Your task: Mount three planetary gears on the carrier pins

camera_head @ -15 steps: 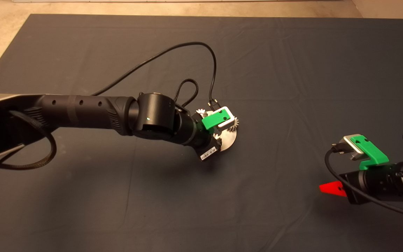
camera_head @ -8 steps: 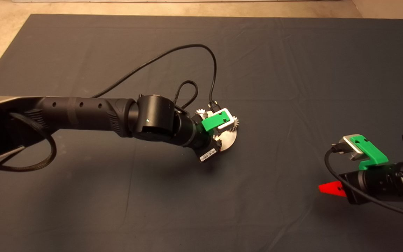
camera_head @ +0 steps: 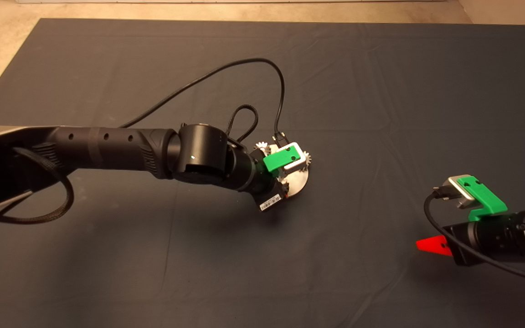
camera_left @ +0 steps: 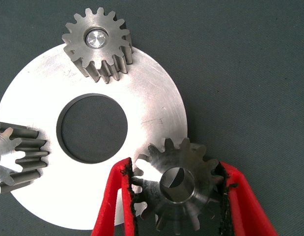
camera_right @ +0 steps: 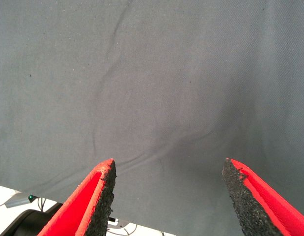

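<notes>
Left end effector [camera_left: 177, 196] gripping the third gear [camera_left: 177, 183] at the disc's [camera_left: 156, 105] edge.

Only the left wrist view is showing the detail: black pads [camera_left: 128, 194] pressing the gear's teeth on both sides, a pin glinting in its bore, while two other planetary gears [camera_left: 97, 44] are sitting on their carrier pins [camera_left: 96, 38] — one far across the centre hole, one at the frame's side. From above, the arm is hiding most of the disc; open dark mat [camera_head: 381, 91] is spreading all round on the table. The right end effector [camera_right: 167, 196] is waiting low right — spread wide, holding nothing.
</notes>
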